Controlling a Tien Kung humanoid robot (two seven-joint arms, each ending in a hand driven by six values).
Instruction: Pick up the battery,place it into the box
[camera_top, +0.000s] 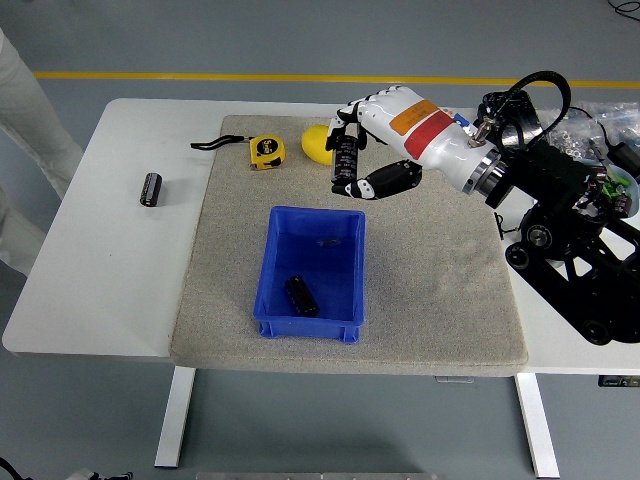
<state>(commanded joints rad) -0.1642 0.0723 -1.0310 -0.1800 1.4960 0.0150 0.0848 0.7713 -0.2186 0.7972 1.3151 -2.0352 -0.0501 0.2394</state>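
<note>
Above the mat, at 12 o'clock from the box: battery (345, 159) — held upright.
Right hand (372, 150): clenched around the battery.
Box (310, 260): blue — a second battery (302, 296) is seen inside.
Table's 9 o'clock side: third battery (150, 188).

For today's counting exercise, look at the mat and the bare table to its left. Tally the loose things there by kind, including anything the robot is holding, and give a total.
Batteries: 3, one in the right hand at, one in the box, one on the bare table
Blue boxes: 1
Tape measures: 1
Lemons: 1
Circuit breakers: 1
Total: 7
</note>
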